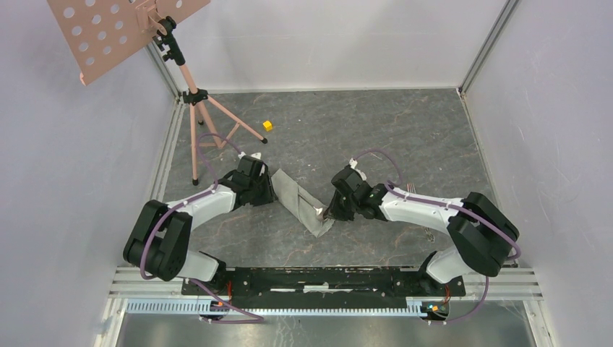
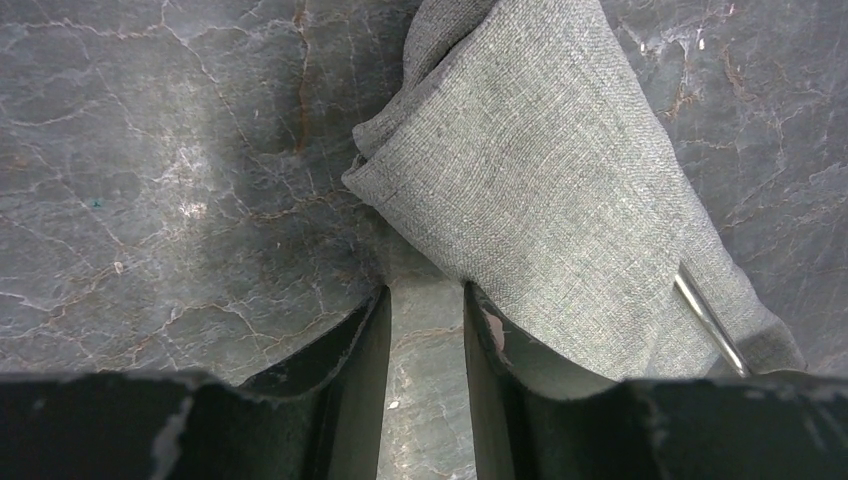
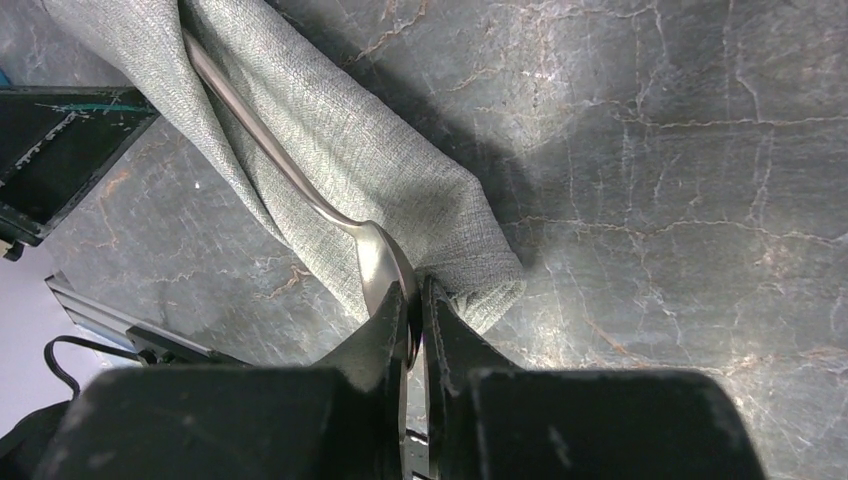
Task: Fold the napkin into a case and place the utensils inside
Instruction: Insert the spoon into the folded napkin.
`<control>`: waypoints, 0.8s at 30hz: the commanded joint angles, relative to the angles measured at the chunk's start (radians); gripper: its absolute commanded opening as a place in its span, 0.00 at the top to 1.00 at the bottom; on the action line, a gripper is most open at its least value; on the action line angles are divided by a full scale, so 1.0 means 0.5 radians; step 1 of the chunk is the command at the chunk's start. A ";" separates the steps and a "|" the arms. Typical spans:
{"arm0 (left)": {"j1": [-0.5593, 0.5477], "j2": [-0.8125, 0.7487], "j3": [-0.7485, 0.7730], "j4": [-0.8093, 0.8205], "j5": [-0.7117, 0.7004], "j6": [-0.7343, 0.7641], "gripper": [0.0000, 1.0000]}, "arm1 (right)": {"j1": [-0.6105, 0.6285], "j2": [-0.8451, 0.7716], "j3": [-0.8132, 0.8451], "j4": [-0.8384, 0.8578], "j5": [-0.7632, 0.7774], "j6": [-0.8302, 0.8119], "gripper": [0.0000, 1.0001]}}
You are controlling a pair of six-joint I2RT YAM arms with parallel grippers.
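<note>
- One napkin (image 1: 300, 202) lay on the bench (image 1: 376, 130) near the middle, folded into a long narrow strip. It ran slantwise from far-left to near-right, between the two arms.
- One spoon (image 3: 375, 262) could be counted. Its handle lay in a fold of the napkin, and its round bowl stuck out at the strip's near-right end.
- The right pincer (image 3: 418, 300) was clamped on the tip of the spoon's bowl, its two fingers pressed almost together with the metal between them, just beside the cloth's end.
- The left pincer (image 2: 425, 300) stood at the strip's far-left end with its two fingers (image 2: 365, 340) apart. Only bare bench showed in the gap, and the edge of the cloth touched the outer side of one finger.
- In the left wrist view one slim silver shaft (image 2: 710, 320) showed at the cloth's edge. Whether it belonged to the same spoon could not be told.
- A thin bit of silver metal (image 1: 410, 189) showed on the far side of the right forearm, too hidden to name or count.
- One small yellow cube (image 1: 267, 125) sat well apart from the napkin, toward the far left.
- One pink tripod stand (image 1: 191, 94) with a holed plate stood in the far-left corner.
</note>
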 commanded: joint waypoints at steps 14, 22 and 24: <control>-0.004 -0.607 0.060 -0.245 0.047 -0.027 0.54 | 0.006 -0.569 0.264 -0.564 0.200 -1.118 0.11; -0.008 -0.870 0.155 -0.231 0.630 -0.007 0.34 | -0.955 -0.508 0.308 -1.072 0.338 -2.167 0.02; -0.010 -0.904 0.188 -0.246 0.772 -0.007 0.30 | -1.206 -0.397 0.297 -1.068 0.265 -2.263 0.04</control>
